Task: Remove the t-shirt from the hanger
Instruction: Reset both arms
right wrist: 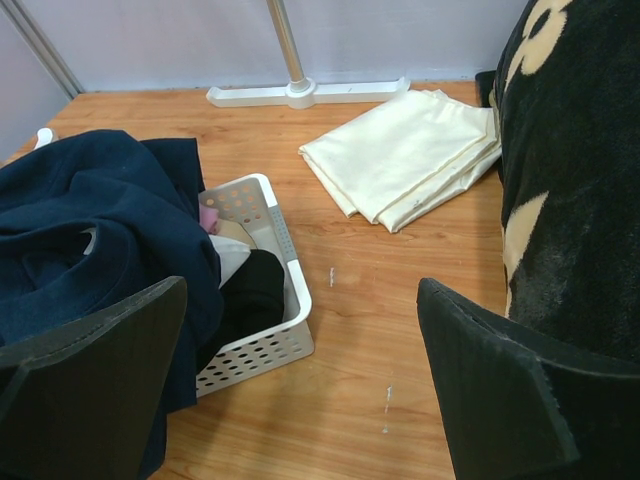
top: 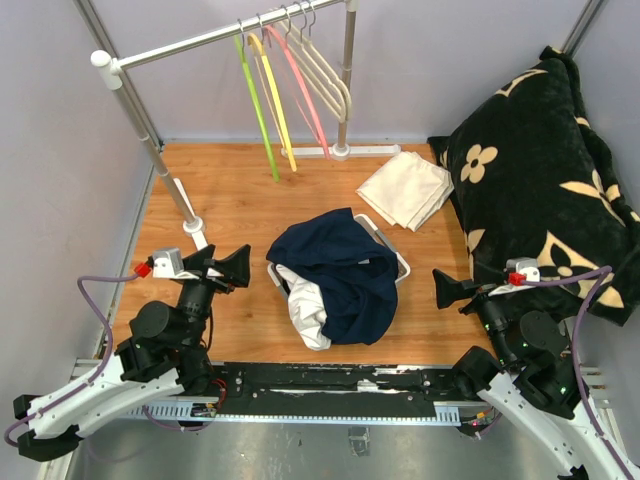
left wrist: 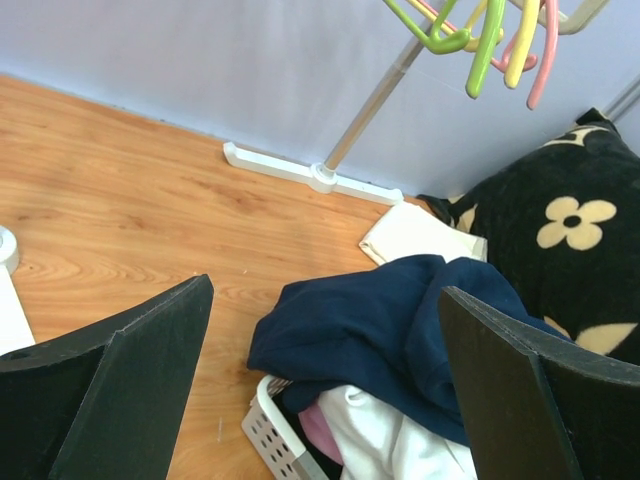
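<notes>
Several plastic hangers [top: 290,70], green, yellow, pink and beige, hang bare on the rack rail [top: 200,42]; no garment is on them. They also show in the left wrist view [left wrist: 480,40]. A navy garment [top: 340,265] lies draped over a white perforated basket [top: 400,262] in the middle of the table, with a white garment [top: 305,305] spilling out at the front. My left gripper [top: 228,266] is open and empty, left of the basket. My right gripper [top: 447,288] is open and empty, right of the basket.
A folded cream cloth [top: 405,188] lies behind the basket on the right. A large black flower-patterned blanket [top: 540,170] fills the right side. The rack's upright and foot [top: 190,222] stand near my left gripper. Pink and black clothes lie inside the basket [right wrist: 290,290].
</notes>
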Robot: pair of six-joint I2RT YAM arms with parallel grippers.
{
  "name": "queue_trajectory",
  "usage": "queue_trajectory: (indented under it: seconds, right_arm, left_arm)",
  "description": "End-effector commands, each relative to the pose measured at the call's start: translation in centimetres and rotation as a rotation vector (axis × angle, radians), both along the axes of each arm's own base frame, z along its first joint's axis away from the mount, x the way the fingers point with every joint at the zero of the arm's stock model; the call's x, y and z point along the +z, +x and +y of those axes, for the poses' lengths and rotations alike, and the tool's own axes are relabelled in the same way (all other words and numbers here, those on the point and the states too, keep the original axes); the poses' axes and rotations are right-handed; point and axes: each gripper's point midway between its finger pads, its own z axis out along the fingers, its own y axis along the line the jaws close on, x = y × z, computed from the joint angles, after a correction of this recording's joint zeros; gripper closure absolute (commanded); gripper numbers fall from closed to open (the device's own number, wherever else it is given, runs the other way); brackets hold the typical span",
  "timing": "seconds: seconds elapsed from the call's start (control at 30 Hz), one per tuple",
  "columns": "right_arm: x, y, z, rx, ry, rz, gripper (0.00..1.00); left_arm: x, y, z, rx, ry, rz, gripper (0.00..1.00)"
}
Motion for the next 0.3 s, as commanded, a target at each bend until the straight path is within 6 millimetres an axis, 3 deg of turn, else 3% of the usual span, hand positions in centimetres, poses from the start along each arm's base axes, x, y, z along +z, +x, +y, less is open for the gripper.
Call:
queue_trajectory:
  seconds: [0.0, 0.27]
  right_arm:
    - [0.07, 0.14, -0.43, -0.027, 0.019, -0.007, 0.02]
    - [0.06, 0.15, -0.45, -0.029, 0.018, -0.007, 0.02]
  left_arm:
    - [-0.45, 0.20, 0.84, 0.047, -0.008, 0.010, 0.00]
    - [-0.44, 0.24, 0.79, 0.049, -0.009, 0.006, 0.00]
